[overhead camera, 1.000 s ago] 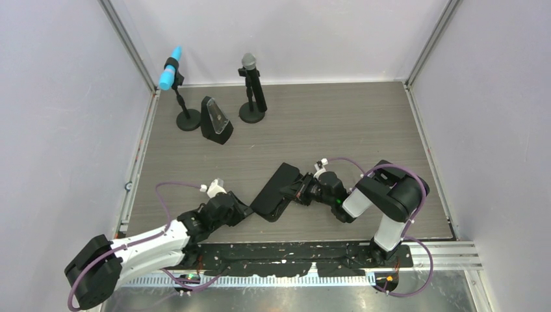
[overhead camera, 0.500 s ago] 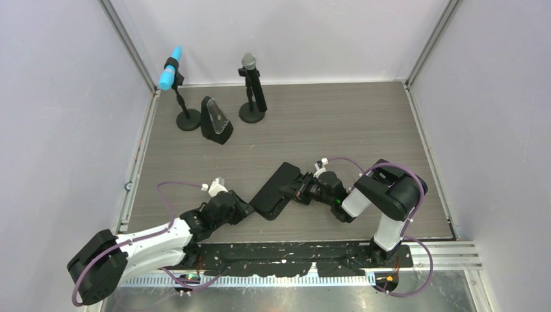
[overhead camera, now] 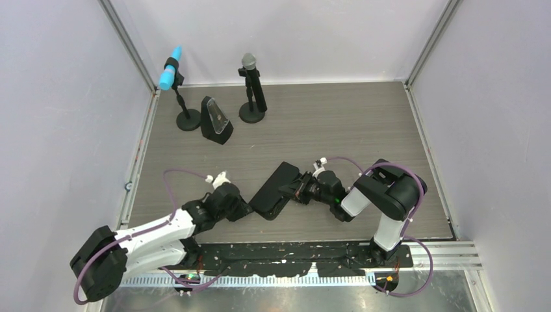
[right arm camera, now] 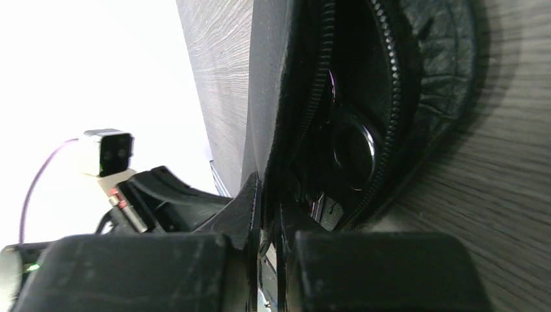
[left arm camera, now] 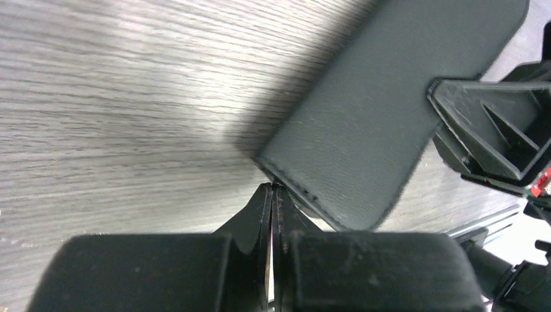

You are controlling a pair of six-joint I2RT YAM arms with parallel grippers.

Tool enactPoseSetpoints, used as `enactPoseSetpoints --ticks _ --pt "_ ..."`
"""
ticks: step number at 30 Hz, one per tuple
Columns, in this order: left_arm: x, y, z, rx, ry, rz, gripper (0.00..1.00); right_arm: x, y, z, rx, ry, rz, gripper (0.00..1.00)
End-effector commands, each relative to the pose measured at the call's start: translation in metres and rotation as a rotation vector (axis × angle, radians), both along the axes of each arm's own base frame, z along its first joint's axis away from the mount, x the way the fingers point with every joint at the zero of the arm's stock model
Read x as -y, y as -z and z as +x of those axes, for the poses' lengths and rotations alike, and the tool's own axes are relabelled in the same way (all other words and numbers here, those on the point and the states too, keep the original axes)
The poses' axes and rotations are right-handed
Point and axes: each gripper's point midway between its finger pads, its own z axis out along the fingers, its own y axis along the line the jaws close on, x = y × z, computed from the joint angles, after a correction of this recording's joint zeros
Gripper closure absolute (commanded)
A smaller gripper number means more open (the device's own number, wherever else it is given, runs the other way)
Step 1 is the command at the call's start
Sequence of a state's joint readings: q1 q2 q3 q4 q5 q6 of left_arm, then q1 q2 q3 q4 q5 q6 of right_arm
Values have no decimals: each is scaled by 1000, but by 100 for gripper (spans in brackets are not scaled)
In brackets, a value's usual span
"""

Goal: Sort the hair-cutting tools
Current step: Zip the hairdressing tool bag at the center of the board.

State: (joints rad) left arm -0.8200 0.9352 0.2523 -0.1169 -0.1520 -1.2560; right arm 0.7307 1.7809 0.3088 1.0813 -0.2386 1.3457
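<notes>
Silver scissors (right arm camera: 354, 151) handle loop showing inside the unzipped black pouch (overhead camera: 276, 190), pouch flat on the table (overhead camera: 338, 123) toward the near edge, right gripper (right arm camera: 265, 195) pinched onto pouch's open edge, left gripper (left arm camera: 271, 195) fingers pressed together on nothing, tips at pouch's near corner

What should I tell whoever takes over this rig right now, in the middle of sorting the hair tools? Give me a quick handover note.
Left gripper: shut, tips against a corner of the black pouch; cannot tell whether it pinches any fabric.
Right gripper: shut on the pouch's unzipped edge.
Tools: none visible outside the pouch; a shiny metal ring shows inside, probably a scissors handle.
Done: pouch unzipped at the right gripper's end.
Left: take out the tools and sort them.
</notes>
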Motion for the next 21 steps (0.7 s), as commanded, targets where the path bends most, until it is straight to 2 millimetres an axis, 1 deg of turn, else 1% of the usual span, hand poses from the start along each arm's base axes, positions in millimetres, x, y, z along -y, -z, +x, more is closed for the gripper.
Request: enactPoseSetpoints --ticks 1,2,3,4,5,6,7,12,14,17,21 --pt "-7 -17 -18 -59 229 194 100 5 32 -8 -63 -19 -137 95" --pt "-8 -21 -21 -65 264 214 100 8 35 -7 -71 -8 -160 95" --pt "-8 -23 -25 -75 298 227 100 7 32 -3 -56 -5 -164 95" --pt "-8 -25 -28 -84 325 235 100 9 35 -2 -60 9 -186 95" --pt "-9 -25 -32 -95 347 250 100 10 32 0 -49 16 -190 95" --pt "-9 -26 -34 -100 368 258 100 13 35 2 -50 26 -214 95" --pt "-7 -28 -36 -104 390 266 100 14 32 3 -42 33 -217 95" --pt "11 -37 -49 -125 496 263 100 21 34 8 -37 72 -265 95" --pt "22 -41 -53 -139 541 259 100 21 35 9 -35 84 -281 95" --pt "42 -51 -58 -126 603 259 100 18 38 6 -32 93 -301 95" --pt "73 -67 -74 -111 737 282 100 21 44 4 -33 128 -329 95"
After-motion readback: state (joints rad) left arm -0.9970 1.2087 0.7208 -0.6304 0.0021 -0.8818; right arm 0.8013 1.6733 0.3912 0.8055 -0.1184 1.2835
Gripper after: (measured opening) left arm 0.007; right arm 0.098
